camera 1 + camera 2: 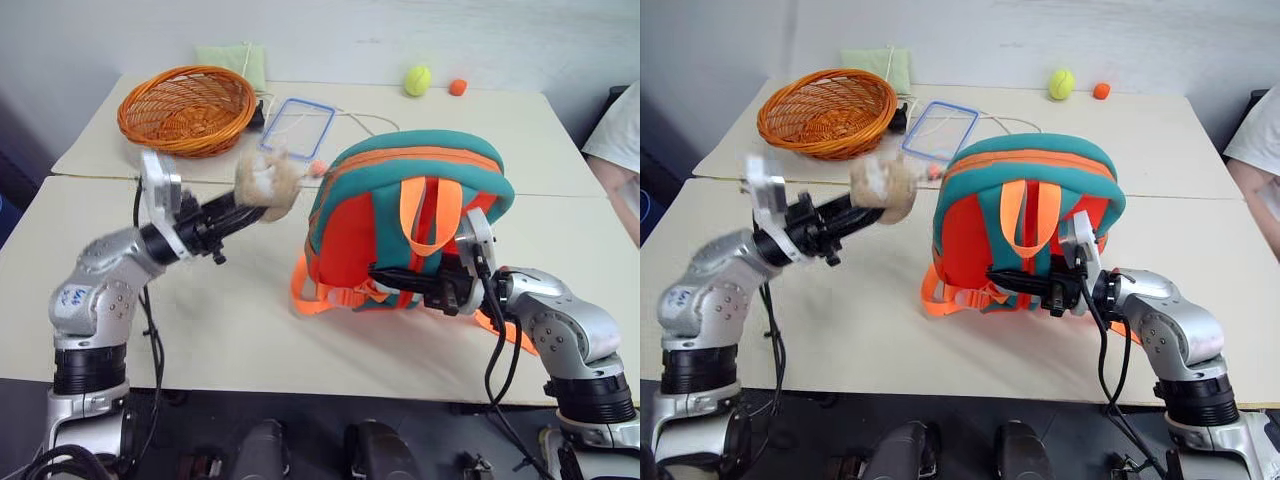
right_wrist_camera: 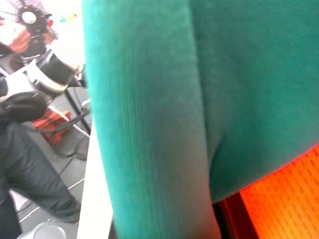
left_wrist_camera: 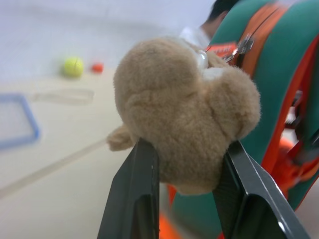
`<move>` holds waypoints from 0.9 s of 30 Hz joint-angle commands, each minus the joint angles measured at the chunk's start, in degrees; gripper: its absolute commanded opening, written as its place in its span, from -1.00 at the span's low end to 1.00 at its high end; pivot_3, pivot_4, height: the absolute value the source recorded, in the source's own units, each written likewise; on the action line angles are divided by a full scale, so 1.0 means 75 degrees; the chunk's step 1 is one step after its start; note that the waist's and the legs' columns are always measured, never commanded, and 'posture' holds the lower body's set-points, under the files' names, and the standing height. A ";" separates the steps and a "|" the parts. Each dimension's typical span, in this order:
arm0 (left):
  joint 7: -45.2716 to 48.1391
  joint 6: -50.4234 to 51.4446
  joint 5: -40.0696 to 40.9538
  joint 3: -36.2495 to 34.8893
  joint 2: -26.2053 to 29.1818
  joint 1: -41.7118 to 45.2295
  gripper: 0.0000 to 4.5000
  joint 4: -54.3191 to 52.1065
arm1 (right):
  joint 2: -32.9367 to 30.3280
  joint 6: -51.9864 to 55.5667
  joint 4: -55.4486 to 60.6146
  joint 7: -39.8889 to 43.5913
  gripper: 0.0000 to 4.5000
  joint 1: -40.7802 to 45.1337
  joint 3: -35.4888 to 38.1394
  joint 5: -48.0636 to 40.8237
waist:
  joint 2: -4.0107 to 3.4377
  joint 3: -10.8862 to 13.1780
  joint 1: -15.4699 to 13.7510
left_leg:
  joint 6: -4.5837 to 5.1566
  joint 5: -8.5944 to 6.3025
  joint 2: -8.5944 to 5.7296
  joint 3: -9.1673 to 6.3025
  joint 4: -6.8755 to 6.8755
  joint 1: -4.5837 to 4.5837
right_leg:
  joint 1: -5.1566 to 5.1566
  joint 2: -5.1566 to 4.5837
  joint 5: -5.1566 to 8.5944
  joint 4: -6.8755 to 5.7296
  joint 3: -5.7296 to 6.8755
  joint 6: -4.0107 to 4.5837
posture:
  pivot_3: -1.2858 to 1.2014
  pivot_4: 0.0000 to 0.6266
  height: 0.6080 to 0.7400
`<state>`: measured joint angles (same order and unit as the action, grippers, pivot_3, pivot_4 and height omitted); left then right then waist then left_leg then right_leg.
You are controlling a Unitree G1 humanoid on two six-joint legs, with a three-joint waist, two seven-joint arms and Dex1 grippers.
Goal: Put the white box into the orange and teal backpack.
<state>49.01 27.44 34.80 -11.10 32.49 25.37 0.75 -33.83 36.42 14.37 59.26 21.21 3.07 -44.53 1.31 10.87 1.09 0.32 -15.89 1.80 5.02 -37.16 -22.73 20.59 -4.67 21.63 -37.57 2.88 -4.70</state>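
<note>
Backpack (image 1: 400, 215) stands upright mid-table. Left gripper (image 3: 187, 164) clamps its plush hamster toy (image 3: 184, 119); right gripper (image 1: 385, 275) is clenched on the bag's teal fabric. Step: opening the bag. White box unseen; next, let go of the toy and the bag.
</note>
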 commanded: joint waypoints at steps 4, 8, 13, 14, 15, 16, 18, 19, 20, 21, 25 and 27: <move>-0.0382 -0.1257 -0.1662 0.0966 -0.0236 -0.0355 -0.51 0.0680 | 0.0285 -0.0225 0.0283 -0.0443 -1.00 -0.0133 0.0344 -0.0140 | 0.0000 0.0000 -0.0010 | 0.0001 -0.0001 -0.0002 0.0001 0.0002 -0.0001 | 0.0000 -0.0005 0.0000 0.0000 -0.0002 0.0000 | 0.03 -0.52 1.00; -0.0208 -0.1712 -0.1901 0.1393 -0.0665 -0.0625 -0.51 0.0725 | 0.0510 -0.0401 0.0111 -0.0540 -1.00 -0.0254 0.0397 -0.0062 | 0.0000 -0.0001 -0.0030 | 0.0003 -0.0003 -0.0003 0.0002 0.0002 0.0000 | 0.0000 -0.0008 0.0000 0.0002 -0.0002 0.0000 | 0.03 -0.52 1.00; 0.0098 -0.1823 -0.1907 0.1294 -0.0340 -0.1123 -0.23 0.0544 | 0.0406 -0.1349 -0.0253 -0.0306 -0.39 -0.0746 0.0322 0.0747 | -0.0001 -0.0001 -0.0036 | 0.0001 -0.0004 -0.0001 0.0005 0.0006 0.0004 | 0.0000 -0.0007 0.0000 0.0002 -0.0003 0.0000 | 0.03 -0.52 1.00; 0.0271 -0.1751 -0.1740 0.1108 -0.0127 -0.1234 -0.13 0.0423 | 0.0245 -0.1594 -0.0157 -0.0185 -0.26 -0.0962 0.0530 0.0825 | -0.0001 -0.0001 -0.0033 | 0.0002 -0.0004 -0.0002 0.0005 0.0007 0.0006 | -0.0001 -0.0007 0.0000 0.0002 -0.0003 0.0000 | 0.03 -0.52 1.00; 0.0405 -0.1699 -0.1616 0.0991 0.0027 -0.1312 0.04 0.0326 | 0.0128 -0.1770 -0.0087 -0.0107 -0.08 -0.1114 0.0682 0.0871 | 0.0000 -0.0001 -0.0035 | 0.0002 -0.0004 -0.0001 0.0006 0.0007 0.0005 | 0.0000 -0.0007 0.0000 0.0002 -0.0004 0.0000 | 0.03 -0.52 1.00; 0.0621 -0.1723 -0.1530 0.0778 0.0364 -0.1439 0.19 0.0190 | -0.0138 -0.1715 -0.0012 -0.0100 0.07 -0.1322 0.1179 0.0682 | 0.0000 -0.0001 -0.0035 | 0.0002 -0.0004 -0.0001 0.0007 0.0009 0.0004 | 0.0000 -0.0007 0.0000 0.0003 -0.0004 0.0000 | 0.03 -0.52 1.00; 0.1079 -0.1499 -0.1054 0.0224 0.0957 -0.1713 0.47 -0.0110 | -0.0829 -0.1677 0.0018 0.0306 0.37 -0.1851 0.1964 0.0484 | -0.0001 0.0000 -0.0036 | 0.0005 -0.0006 -0.0002 0.0007 0.0010 0.0000 | 0.0002 -0.0010 0.0000 0.0004 -0.0004 0.0000 | 0.03 -0.52 1.00; 0.1267 -0.1537 -0.1047 0.0082 0.1268 -0.1872 0.64 -0.0250 | -0.1173 -0.1691 -0.0022 0.0540 0.55 -0.2155 0.2215 0.0522 | -0.0002 0.0000 -0.0041 | 0.0011 -0.0009 -0.0003 0.0006 0.0009 -0.0005 | 0.0004 -0.0014 0.0000 0.0006 -0.0003 0.0000 | 0.03 -0.52 1.00; 0.1535 -0.1742 -0.1161 -0.0115 0.1668 -0.2164 0.76 -0.0348 | -0.1618 -0.2167 -0.0335 0.1030 0.68 -0.2599 0.2490 0.0906 | -0.0002 0.0000 -0.0051 | 0.0014 -0.0011 -0.0003 0.0006 0.0009 -0.0004 | -0.0001 -0.0016 0.0000 0.0018 -0.0002 0.0000 | 0.03 -0.52 1.00; 0.1706 -0.1916 -0.1274 -0.0234 0.1941 -0.2378 0.90 -0.0413 | -0.1910 -0.2527 -0.0564 0.1353 0.83 -0.2907 0.2672 0.1169 | -0.0002 0.0000 -0.0064 | 0.0018 -0.0015 -0.0003 0.0005 0.0008 -0.0003 | -0.0002 -0.0018 0.0000 0.0022 -0.0001 0.0000 | 0.03 -0.52 1.00; 0.2116 -0.2148 -0.1127 -0.1281 0.2518 -0.3782 1.00 -0.0949 | -0.2546 -0.3979 -0.2636 0.1845 0.99 -0.2974 0.3452 0.1806 | -0.0012 0.0004 0.0021 | 0.0071 -0.0063 -0.0001 0.0015 0.0035 0.0060 | -0.0077 -0.0021 0.0001 0.0080 -0.0006 0.0002 | 0.03 -0.52 1.00; 0.2145 -0.2485 -0.1484 -0.1635 0.2667 -0.4466 1.00 -0.1037 | -0.2829 -0.4601 -0.3925 0.2124 0.99 -0.2588 0.3381 0.2152 | -0.0018 0.0007 0.0107 | 0.0073 -0.0075 -0.0003 0.0017 0.0035 0.0083 | -0.0102 -0.0028 0.0001 0.0093 -0.0006 0.0002 | 0.03 -0.52 1.00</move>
<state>64.45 10.85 24.72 -20.51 51.15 -6.65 -5.32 -53.46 5.84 -10.46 73.58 0.47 26.84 -29.82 1.18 10.92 1.89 0.83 -16.50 1.80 5.18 -36.90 -22.08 19.83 -4.88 21.64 -36.85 2.84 -4.68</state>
